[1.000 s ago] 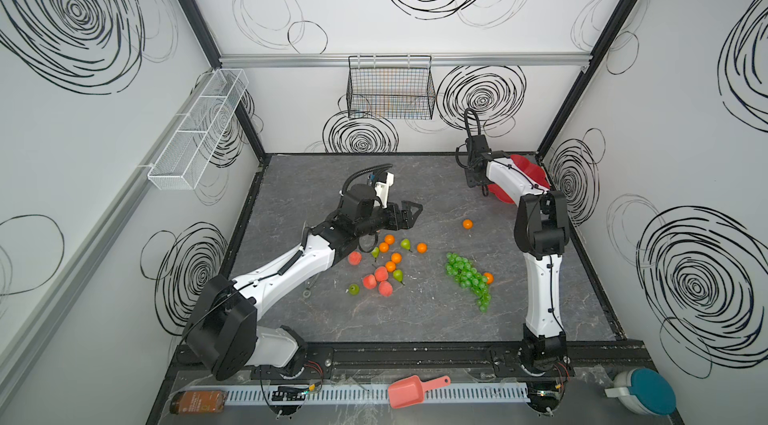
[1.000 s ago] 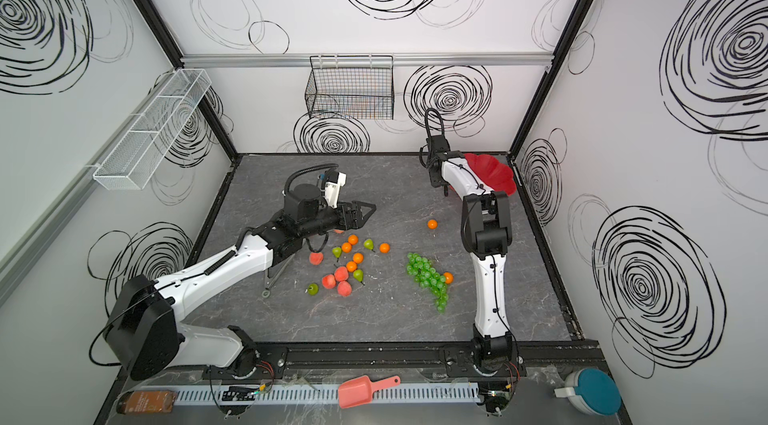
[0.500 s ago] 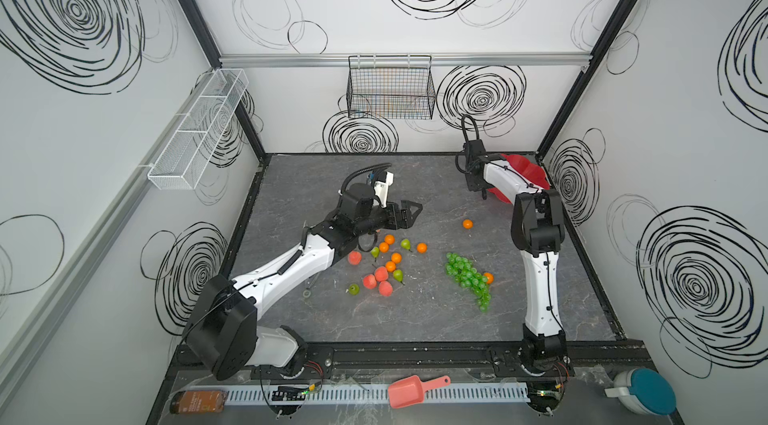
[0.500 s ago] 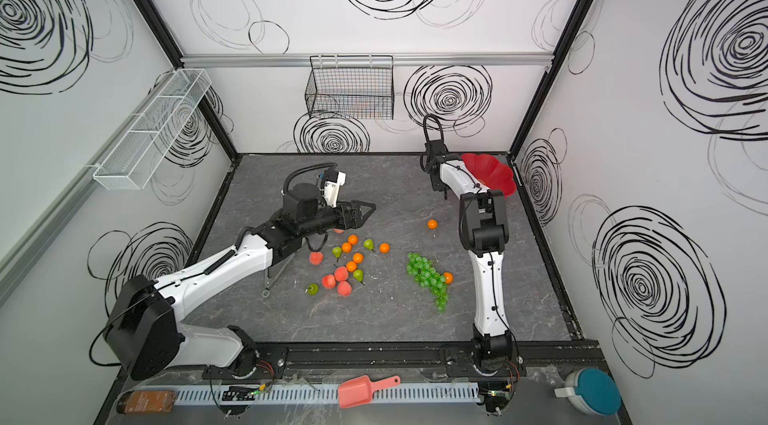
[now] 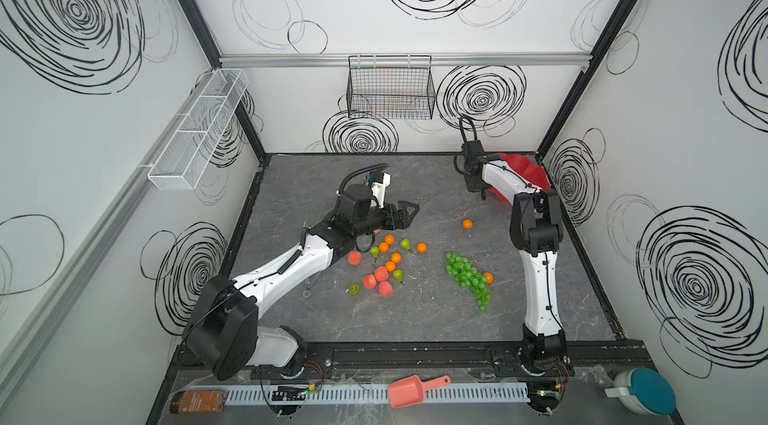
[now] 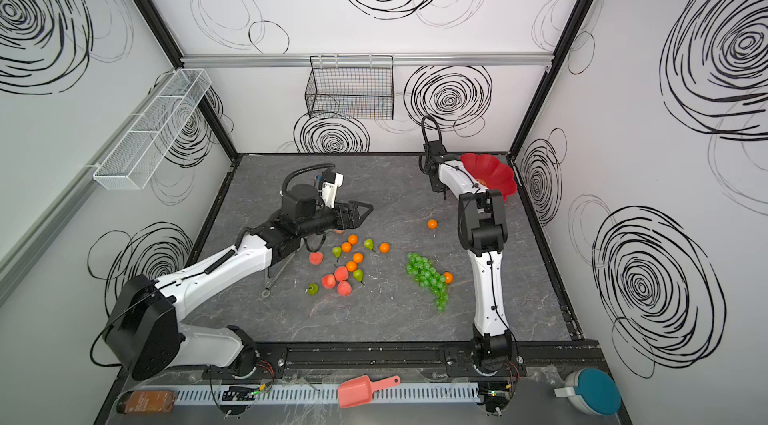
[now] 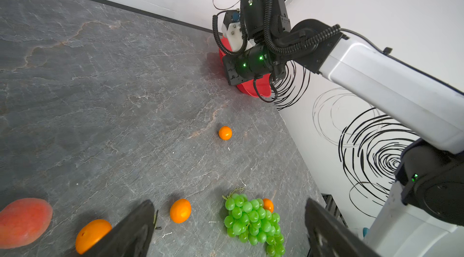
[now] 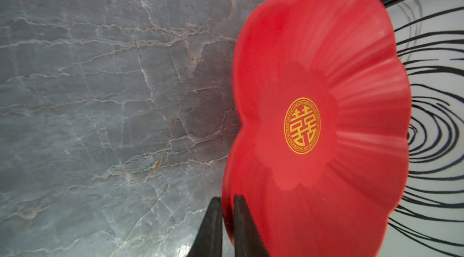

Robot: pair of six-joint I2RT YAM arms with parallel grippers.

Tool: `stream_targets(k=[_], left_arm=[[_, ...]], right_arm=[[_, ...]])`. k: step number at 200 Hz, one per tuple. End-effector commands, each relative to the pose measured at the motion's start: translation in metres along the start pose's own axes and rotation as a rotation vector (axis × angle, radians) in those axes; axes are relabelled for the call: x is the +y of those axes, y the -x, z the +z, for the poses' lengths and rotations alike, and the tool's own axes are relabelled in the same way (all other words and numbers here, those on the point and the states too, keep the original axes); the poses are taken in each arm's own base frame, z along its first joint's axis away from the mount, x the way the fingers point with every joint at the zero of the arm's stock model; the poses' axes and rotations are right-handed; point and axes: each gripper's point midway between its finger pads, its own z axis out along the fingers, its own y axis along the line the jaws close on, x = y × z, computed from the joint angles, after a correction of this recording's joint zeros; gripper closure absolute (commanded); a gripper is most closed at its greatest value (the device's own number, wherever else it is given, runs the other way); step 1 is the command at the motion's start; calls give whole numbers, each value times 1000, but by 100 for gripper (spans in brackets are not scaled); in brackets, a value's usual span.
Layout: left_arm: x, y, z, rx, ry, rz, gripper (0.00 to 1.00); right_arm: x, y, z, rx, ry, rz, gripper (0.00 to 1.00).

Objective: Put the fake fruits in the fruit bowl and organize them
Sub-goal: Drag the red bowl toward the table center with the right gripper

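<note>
Fruit bowl (image 6: 494, 173) sits upper right beside the wall, face up, its rim pinched by the right gripper (image 8: 226, 199). Bare tabletop (image 6: 395, 182) spreads left. Left gripper (image 7: 228, 201) gapes wide and empty near the central fake fruits (image 5: 390, 266).

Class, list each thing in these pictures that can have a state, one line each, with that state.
fruit bowl: empty, gripped at its rim
right gripper: shut on the fruit bowl's rim
left gripper: open, holding nothing
green grapes: lying loose on the table, not in the fruit bowl
oranges: loose on the table
peaches: loose on the table
pears: lying on the table
</note>
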Motion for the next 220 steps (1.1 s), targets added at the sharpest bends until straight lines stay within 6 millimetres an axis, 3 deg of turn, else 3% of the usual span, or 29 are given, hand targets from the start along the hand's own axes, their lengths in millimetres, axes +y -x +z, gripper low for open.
stream_targets(k=[1,55,93,159,220], left_arm=[[-9,13,-10,-51,-40,8,4],[2,18,-19,-72,-21,-13,4],[29,30,-36,-122,34,-61,4],[81,43,-85,-226,131,-169,4],[123,29,-124,-253,279,-251,4]], right_arm=[[-5,5,-8,-10,-31,-16,90],[-1,9,-17,-34,-38,-39,93],[16,15,-35,-77,-14,-76,97],[84,14,-81,-157,21,-213,100],[159,-2,-141,-258,96,-374,100]])
